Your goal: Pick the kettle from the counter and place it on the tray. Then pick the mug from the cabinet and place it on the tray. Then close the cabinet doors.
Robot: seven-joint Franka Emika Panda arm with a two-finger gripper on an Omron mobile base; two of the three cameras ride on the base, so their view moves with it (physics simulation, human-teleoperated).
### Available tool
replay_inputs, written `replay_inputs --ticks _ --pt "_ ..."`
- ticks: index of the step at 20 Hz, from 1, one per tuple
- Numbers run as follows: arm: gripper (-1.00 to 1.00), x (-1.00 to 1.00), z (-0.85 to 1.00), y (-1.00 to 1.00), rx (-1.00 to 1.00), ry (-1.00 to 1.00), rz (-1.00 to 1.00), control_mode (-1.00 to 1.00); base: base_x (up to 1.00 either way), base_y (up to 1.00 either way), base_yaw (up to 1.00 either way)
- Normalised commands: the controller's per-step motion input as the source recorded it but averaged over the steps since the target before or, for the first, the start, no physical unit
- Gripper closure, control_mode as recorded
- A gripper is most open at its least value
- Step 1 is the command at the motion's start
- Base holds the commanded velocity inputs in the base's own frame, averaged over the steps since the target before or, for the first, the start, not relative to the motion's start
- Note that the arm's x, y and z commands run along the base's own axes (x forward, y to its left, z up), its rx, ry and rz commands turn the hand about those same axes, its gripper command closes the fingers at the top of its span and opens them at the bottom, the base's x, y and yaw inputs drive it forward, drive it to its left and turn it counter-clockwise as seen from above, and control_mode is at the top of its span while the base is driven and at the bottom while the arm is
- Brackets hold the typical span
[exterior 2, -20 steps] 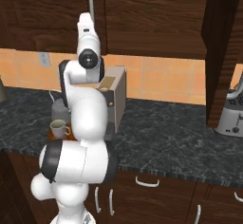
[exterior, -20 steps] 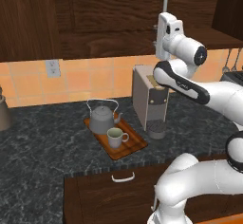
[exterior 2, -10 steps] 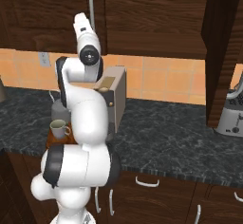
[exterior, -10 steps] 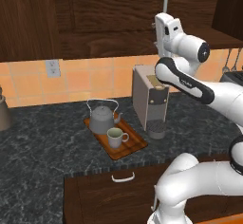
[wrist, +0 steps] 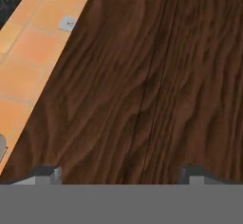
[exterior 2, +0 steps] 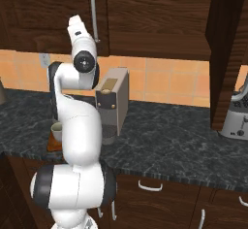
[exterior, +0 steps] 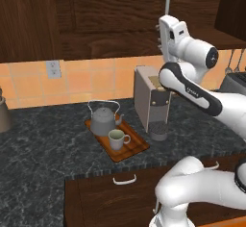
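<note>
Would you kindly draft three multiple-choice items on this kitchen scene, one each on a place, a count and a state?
1. Where does the mug stand?
A. on the tray, beside the kettle
B. on the cabinet shelf
C. on the beige machine

2. How many things stand on the tray?
A. one
B. two
C. four

3. How are the gripper jaws?
A. shut on the mug
B. shut on a door handle
C. open, holding nothing

Answers: 1 A, the left base view shows the mug on the board in front of the kettle. 2 B, kettle and mug. 3 C, the hand view shows the fingertips wide apart before closed cabinet doors.
</note>
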Motion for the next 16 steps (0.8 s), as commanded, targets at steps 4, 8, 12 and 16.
replay_inputs --ticks 4,8,12,16 --pt "-1.00 -0.59 0.18 0.00 0.00 0.00 -0.07 -1.00 0.00 0.00 0.00" --pt "-1.00 -0.62 0.29 0.00 0.02 0.00 -0.07 -1.00 0.00 0.00 0.00" --pt "-1.00 -0.66 0.31 -0.07 0.27 0.08 -0.20 -1.00 0.00 0.00 0.00" --pt "-1.00 -0.72 0.24 -0.15 0.48 0.17 -0.36 -1.00 0.00 0.00 0.00"
